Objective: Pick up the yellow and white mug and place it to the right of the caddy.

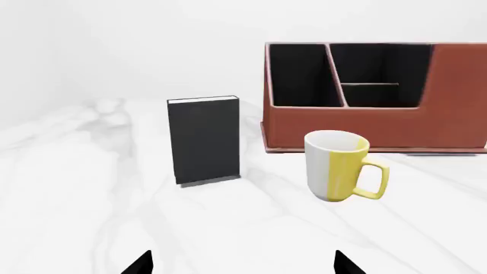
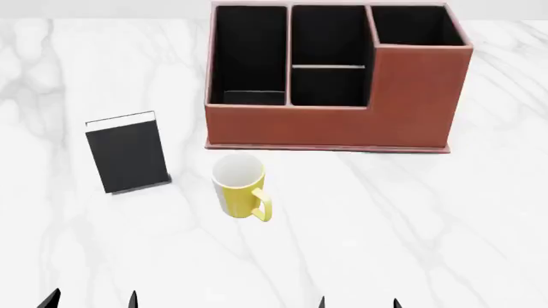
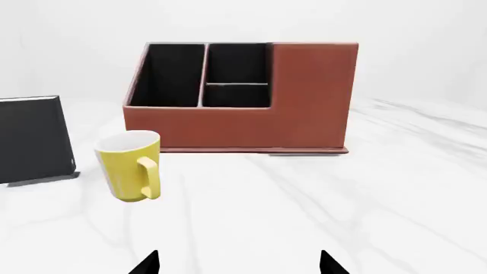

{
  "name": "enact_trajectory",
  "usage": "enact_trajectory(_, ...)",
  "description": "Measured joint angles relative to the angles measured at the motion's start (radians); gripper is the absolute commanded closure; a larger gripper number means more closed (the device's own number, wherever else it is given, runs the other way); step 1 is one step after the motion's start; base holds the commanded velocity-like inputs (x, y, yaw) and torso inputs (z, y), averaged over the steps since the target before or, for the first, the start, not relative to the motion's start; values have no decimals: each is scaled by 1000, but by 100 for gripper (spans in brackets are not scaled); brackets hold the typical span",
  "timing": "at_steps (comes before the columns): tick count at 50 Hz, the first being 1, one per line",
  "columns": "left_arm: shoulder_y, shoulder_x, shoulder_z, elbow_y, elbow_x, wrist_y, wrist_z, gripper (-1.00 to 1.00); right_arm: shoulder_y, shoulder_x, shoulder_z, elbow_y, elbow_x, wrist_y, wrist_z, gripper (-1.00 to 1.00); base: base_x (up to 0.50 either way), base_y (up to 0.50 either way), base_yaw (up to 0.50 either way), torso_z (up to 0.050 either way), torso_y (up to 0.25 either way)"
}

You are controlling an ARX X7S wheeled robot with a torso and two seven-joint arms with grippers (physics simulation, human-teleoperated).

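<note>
Before the reddish-brown leather-look caddy [image 2: 342,125] I see the small yellow and white mug [image 2: 238,187] standing upright (both grippers [image 2: 90,300] [image 2: 358,303] spread apart, empty).

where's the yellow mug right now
In the head view the yellow and white mug stands upright on the marble table, just in front of the caddy near its left end, with the black book to its left. Neither gripper touches it.

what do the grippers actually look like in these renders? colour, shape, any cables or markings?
Little shows. Only fingertips are in frame: the left gripper and right gripper each appear as two matte black, pointed wedge-shaped tips at the head view's bottom edge. No cables, markings or arm links are visible in any view.
</note>
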Motion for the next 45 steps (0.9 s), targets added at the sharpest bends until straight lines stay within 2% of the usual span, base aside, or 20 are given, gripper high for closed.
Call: enact_trajectory(45,1,-77,85,3,-95,17,-86,-100,3,75,-92,-6,88,33,86,-100,0,0,0,0,0)
